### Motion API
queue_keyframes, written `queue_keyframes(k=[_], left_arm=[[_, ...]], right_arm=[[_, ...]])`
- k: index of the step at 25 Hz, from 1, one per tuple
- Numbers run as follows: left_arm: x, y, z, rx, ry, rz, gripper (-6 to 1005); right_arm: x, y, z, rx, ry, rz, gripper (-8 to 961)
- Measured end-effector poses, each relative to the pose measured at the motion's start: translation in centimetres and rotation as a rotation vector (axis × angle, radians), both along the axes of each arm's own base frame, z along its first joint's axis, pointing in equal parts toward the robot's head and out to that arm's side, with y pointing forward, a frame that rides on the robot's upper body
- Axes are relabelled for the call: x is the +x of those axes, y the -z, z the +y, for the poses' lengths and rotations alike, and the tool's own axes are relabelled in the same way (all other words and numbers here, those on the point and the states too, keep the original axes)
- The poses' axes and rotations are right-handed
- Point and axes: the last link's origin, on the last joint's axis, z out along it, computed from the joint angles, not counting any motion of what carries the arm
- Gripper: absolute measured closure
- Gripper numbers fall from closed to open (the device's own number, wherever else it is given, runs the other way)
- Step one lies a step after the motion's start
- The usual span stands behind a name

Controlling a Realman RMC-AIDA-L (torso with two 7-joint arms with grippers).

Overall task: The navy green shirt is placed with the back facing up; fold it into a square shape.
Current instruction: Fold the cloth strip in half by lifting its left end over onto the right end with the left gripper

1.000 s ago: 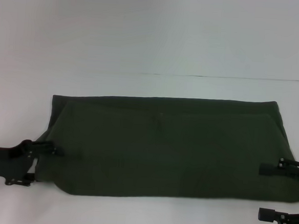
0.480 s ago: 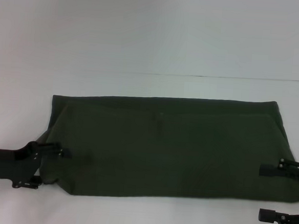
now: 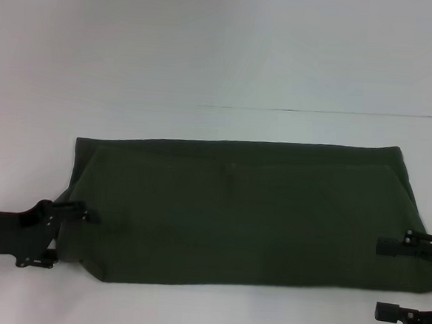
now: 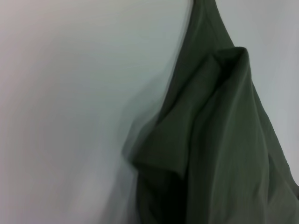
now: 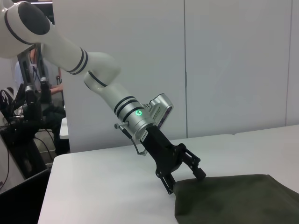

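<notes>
Shirt (image 3: 242, 212) may bunch if the left claw (image 3: 74, 230), lower left, its grip unclear, pulls unevenly; right claw (image 3: 386, 278) waits released.

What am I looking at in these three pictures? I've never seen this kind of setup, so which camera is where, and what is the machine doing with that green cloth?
This is a two-armed robot working at a white table. The head view looks down from the robot's head. On the table lies the navy green shirt, already folded into a long band. The left gripper is at the band's left end, its fingers open with one above the cloth's edge. The right gripper waits at the right end, fingers open, holding nothing. The left wrist view is a close-up from that arm, showing bunched shirt fabric and the white table. The right wrist view looks across the table at the left arm reaching the shirt's end.
</notes>
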Motion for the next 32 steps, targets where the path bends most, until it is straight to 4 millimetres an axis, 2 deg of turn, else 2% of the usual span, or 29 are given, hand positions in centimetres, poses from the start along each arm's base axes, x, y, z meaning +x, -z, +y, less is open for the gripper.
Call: queue_keyframes(k=[9,16,21,26,29,32], left_arm=[[-0.21,-0.11,-0.07,-0.006,-0.005,0.014,99],[-0.28,-0.12,-0.07,-0.007,-0.002,0.021,280],[-0.28,-0.03,-0.01,-0.012,0.001,0.031,511],[-0.24,0.04,0.02,-0.013,0.002,0.032,671],[-0.12,0.25,0.03,-0.040,0.035,0.063,666],[-0.02,0.36,0.15,-0.063,0.048,0.092,739]], right_arm=[[0.01,-0.07,-0.10,0.001,-0.001,0.003,41],[0.04,-0.09,-0.16,0.000,0.000,0.004,41],[0.04,-0.12,-0.16,0.002,0.000,0.005,41],[0.04,-0.12,-0.16,0.002,0.000,0.005,41],[0.04,-0.12,-0.16,0.001,0.000,0.005,42],[-0.03,-0.11,-0.10,-0.003,0.002,0.007,42]])
